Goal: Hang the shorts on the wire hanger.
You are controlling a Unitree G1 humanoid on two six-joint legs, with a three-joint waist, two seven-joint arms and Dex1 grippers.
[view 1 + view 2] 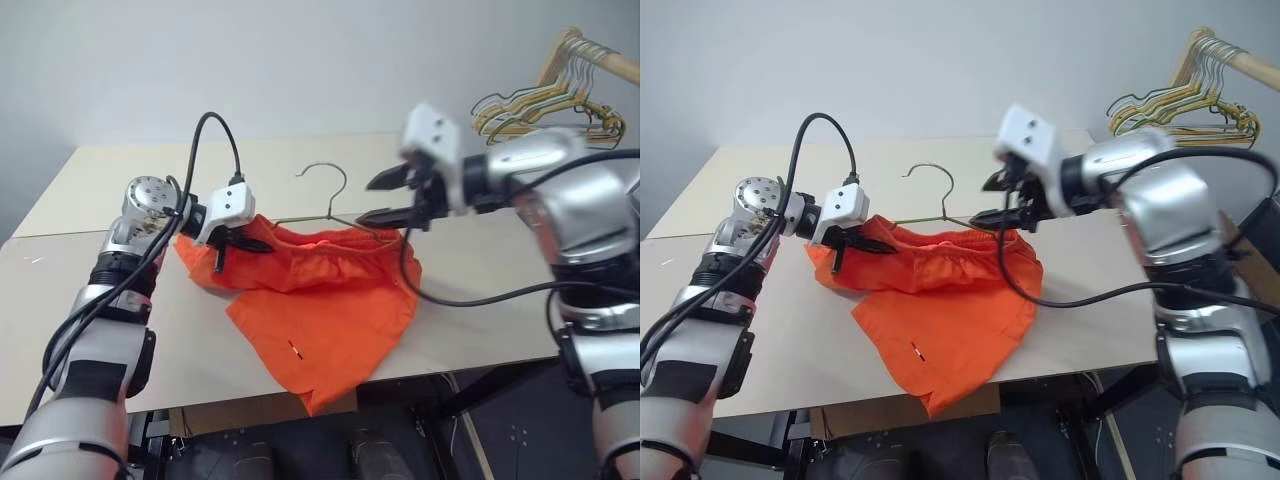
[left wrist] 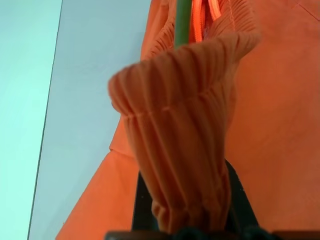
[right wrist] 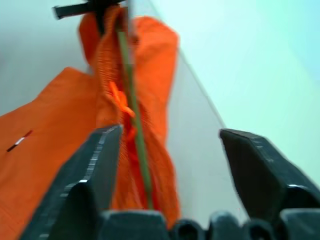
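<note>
Orange shorts [image 1: 320,290] pinched in left hand [image 1: 243,243]; right hand [image 1: 385,197] spread, empty.

Wall [image 1: 300,60]: standing plain and pale behind the table.
Table [image 1: 100,180]: lying light beige, its front edge overhanging a dark floor [image 1: 520,430].
Hangers [image 1: 560,95]: hanging bunched from a wooden rail [image 1: 610,62].

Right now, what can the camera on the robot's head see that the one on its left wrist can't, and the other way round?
Head camera alone: the right gripper open above the table, the wire hanger hook, and a bunch of hangers on a rail. Left wrist camera alone: a close look at the gathered waistband clamped between the left gripper's fingers. Both: the orange shorts and the hanger's wire.
</note>
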